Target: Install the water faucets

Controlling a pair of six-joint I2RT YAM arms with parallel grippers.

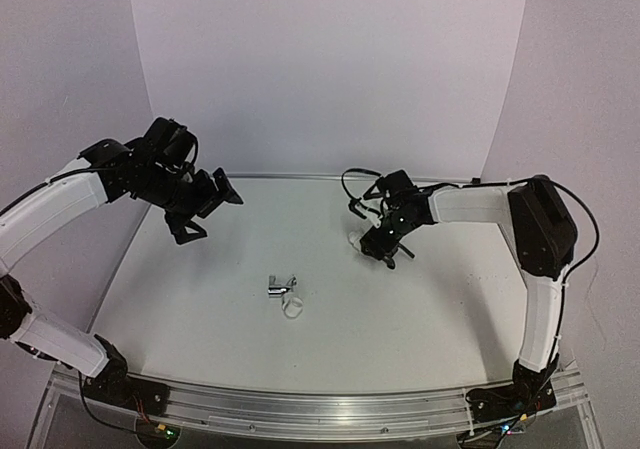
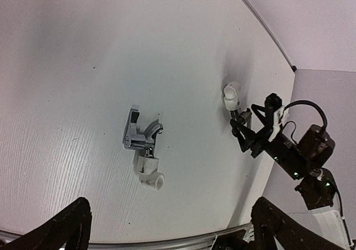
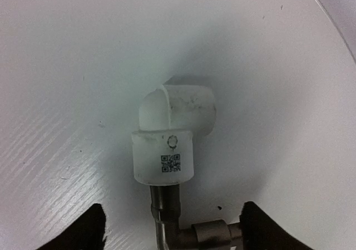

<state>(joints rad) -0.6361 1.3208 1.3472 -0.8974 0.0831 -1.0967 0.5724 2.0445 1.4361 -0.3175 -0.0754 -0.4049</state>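
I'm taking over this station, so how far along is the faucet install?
Looks done: the chrome faucet mid-table has its stem in a white elbow. In hand: the second faucet also has its stem in the other white elbow, with the right gripper and its jaws open either side of it. The left gripper hangs open and empty. Left: whether either thread is fully tight cannot be told.

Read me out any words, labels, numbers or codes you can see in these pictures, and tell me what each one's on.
No words or numbers can be read anywhere.
On the collar of the white elbow fitting: a QR code, a pattern only, with no legible letters.
Just above it: a small round mark, too blurred to read.
On the chrome faucet: no lettering visible at this size.
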